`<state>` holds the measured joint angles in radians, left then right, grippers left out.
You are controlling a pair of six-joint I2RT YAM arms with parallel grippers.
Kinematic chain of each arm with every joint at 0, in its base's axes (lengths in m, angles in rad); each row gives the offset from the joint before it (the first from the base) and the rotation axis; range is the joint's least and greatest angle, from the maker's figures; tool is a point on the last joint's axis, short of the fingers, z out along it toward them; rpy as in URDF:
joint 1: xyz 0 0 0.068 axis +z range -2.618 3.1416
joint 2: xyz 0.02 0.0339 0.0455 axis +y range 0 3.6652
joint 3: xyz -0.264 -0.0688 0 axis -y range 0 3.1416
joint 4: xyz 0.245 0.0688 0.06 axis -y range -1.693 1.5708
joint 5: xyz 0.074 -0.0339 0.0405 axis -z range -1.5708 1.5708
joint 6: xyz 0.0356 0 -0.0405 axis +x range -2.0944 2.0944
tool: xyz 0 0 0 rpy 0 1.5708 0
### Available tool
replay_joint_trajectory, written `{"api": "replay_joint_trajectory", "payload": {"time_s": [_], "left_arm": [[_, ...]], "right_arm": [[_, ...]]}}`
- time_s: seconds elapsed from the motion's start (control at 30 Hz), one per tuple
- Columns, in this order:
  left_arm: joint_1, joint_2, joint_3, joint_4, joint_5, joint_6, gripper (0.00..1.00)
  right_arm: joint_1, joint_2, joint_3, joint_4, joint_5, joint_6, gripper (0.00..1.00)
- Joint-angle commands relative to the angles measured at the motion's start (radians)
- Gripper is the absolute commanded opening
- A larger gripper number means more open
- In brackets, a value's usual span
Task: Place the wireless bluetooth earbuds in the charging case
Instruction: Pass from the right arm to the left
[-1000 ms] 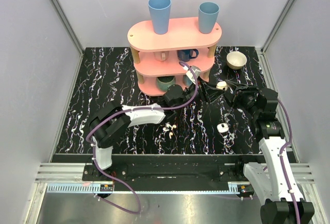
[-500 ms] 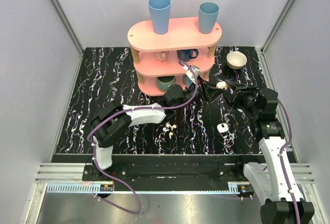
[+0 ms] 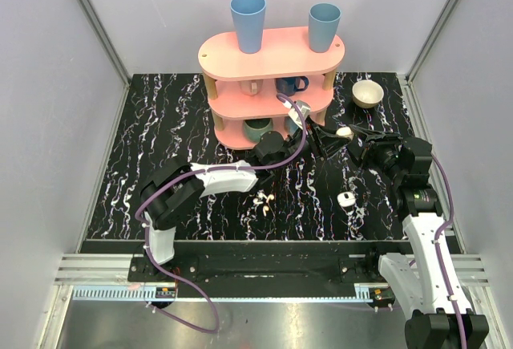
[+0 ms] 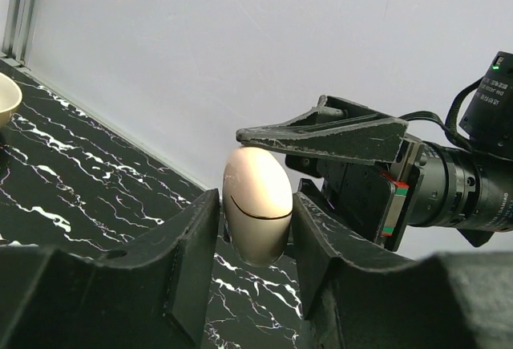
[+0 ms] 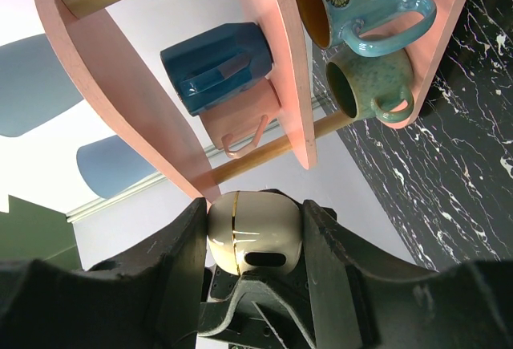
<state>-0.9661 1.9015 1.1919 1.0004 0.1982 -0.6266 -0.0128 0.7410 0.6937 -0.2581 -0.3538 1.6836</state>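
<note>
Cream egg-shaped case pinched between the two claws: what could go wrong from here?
1. The rounded cream charging case hangs in the air, pinched by the left gripper and the right gripper; it might slip and fall.
2. The pink wooden shelf stands close by; an arm could bump it.
3. The tiny white earbuds lie loose on the black marbled table, easy to fumble.

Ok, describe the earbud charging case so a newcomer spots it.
Find the pink three-tier shelf at the back of the black marble table. Off its lower right end, the left gripper and right gripper meet in mid-air with a small cream egg-shaped case between them. Unlike the white box lying on the table nearby, it is off the surface.
</note>
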Motion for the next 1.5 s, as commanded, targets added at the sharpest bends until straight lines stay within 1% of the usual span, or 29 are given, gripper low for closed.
{"api": "replay_joint_trajectory", "payload": {"time_s": [0.0,0.07,0.27,0.3,0.33,0.53,0.83,1.2,1.33,1.47], "left_arm": [[0.003,0.002,0.040,0.052,0.001,0.005,0.47],[0.003,0.002,0.040,0.043,0.001,0.010,0.51],[0.003,-0.013,0.032,-0.003,0.001,0.040,0.51],[0.003,-0.015,0.029,-0.005,-0.002,0.044,0.50],[0.003,-0.019,0.029,-0.009,0.000,0.050,0.47],[0.003,-0.025,0.037,-0.022,-0.013,0.065,0.45],[0.003,-0.028,0.055,-0.017,-0.010,0.067,0.49],[0.004,-0.044,0.060,-0.082,-0.011,0.073,0.51],[0.004,-0.058,0.086,-0.152,-0.011,0.093,0.53],[0.004,-0.074,0.071,-0.164,-0.032,0.100,0.53]], "right_arm": [[0.007,0.001,0.033,0.052,-0.014,-0.005,0.00],[0.007,0.003,0.033,0.056,-0.013,-0.005,0.00],[0.007,0.006,0.036,0.056,-0.010,-0.016,0.00],[0.007,0.008,0.038,0.056,-0.010,-0.018,0.00],[0.007,0.009,0.038,0.056,-0.010,-0.018,0.00],[0.007,0.012,0.040,0.054,-0.014,-0.019,0.00],[0.007,0.005,0.032,0.046,-0.014,-0.024,0.00],[0.007,0.015,0.036,0.037,-0.014,-0.045,0.00],[0.007,0.015,0.036,0.031,-0.011,-0.055,0.00],[0.007,0.015,0.035,0.028,-0.005,-0.056,0.00]]}}
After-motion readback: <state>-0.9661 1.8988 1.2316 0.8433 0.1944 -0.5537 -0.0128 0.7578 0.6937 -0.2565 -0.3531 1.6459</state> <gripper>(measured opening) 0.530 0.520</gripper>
